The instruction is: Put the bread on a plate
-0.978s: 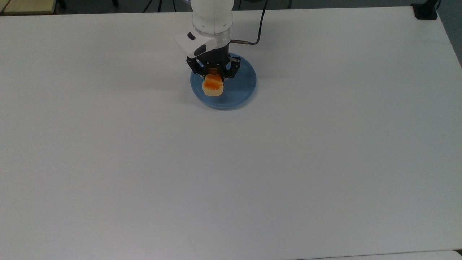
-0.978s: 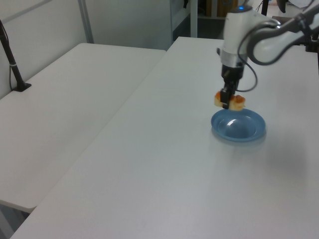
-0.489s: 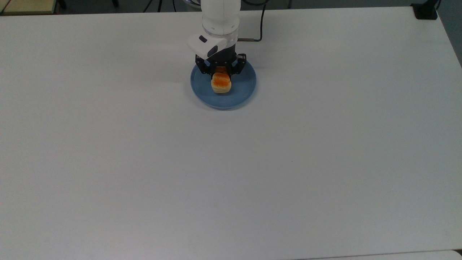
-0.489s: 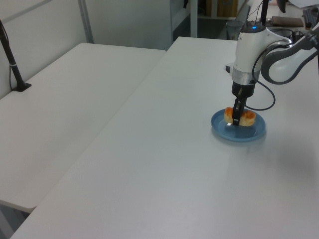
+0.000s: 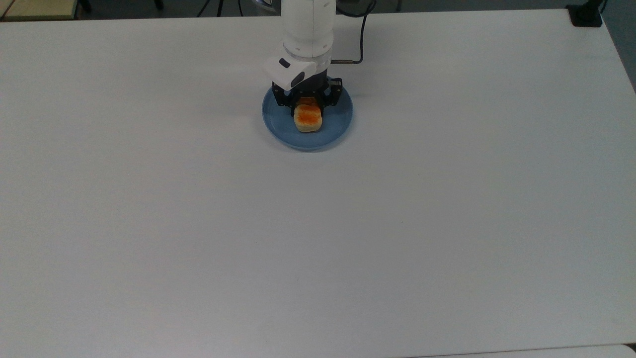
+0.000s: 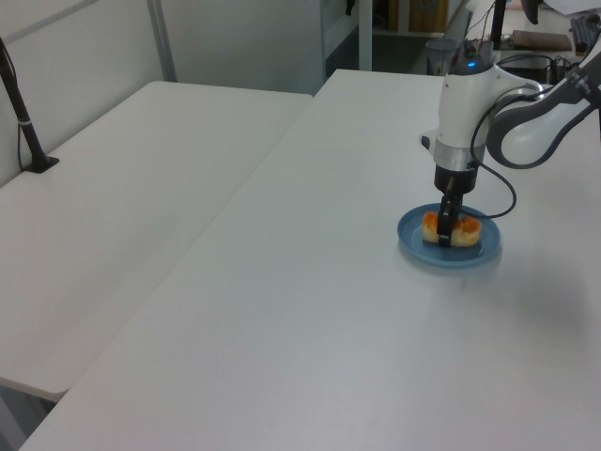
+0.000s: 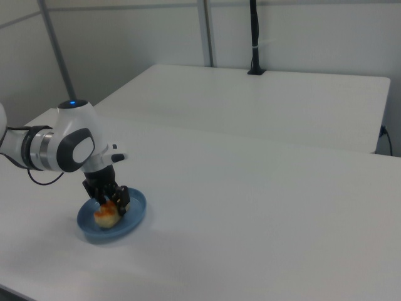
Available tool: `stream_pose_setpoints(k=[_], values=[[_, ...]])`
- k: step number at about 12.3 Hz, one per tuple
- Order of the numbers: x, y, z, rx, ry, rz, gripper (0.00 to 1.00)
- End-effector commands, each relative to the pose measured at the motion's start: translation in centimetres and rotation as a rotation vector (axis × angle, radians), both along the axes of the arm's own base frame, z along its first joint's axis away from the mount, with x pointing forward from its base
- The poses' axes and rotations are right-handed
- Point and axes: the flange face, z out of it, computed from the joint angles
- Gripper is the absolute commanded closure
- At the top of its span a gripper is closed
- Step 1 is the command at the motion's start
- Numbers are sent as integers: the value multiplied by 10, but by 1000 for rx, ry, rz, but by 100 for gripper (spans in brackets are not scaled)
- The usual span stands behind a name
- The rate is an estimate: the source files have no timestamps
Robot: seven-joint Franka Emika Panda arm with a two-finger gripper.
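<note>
The bread point(image 5: 308, 117) is a small orange-topped loaf with pale sides, resting low on the round light-blue plate point(image 5: 333, 132). My gripper point(image 5: 307, 103) comes straight down over it, fingers opening at the loaf's middle. In the left view the bread point(image 6: 467, 229) lies across the plate point(image 6: 483, 250) with a black finger in front of its middle and the gripper point(image 6: 447, 229) around it. In the right view the gripper point(image 7: 113, 200) stands over the bread point(image 7: 106, 215) inside the plate point(image 7: 135, 217).
The plate stands towards the far middle of a wide white table point(image 5: 318, 223). A black cable point(image 5: 360, 40) loops from the arm. A black post base point(image 5: 585, 15) stands at the table's far right corner in the top view. A second white table point(image 6: 113, 188) adjoins.
The arm has carried the bread rightward in the top view and lowered it from above the plate's left edge down onto the plate's middle. The fingers are opening around it.
</note>
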Motion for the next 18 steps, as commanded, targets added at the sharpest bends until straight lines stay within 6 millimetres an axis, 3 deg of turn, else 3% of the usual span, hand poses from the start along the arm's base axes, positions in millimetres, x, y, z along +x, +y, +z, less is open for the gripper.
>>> stream_pose_setpoints(k=[1,2,4,7,9,12,15,18], values=[[19,-3,54,-4,28,-4,0],[27,-5,72,-9,43,-8,0],[28,-8,88,-6,33,-20,0],[41,-14,159,-17,43,-27,0],[51,-43,219,-16,27,-78,0],[51,-71,276,-17,21,-82,0],[45,-82,296,-19,32,-83,0],[44,-91,299,-19,39,-80,0]])
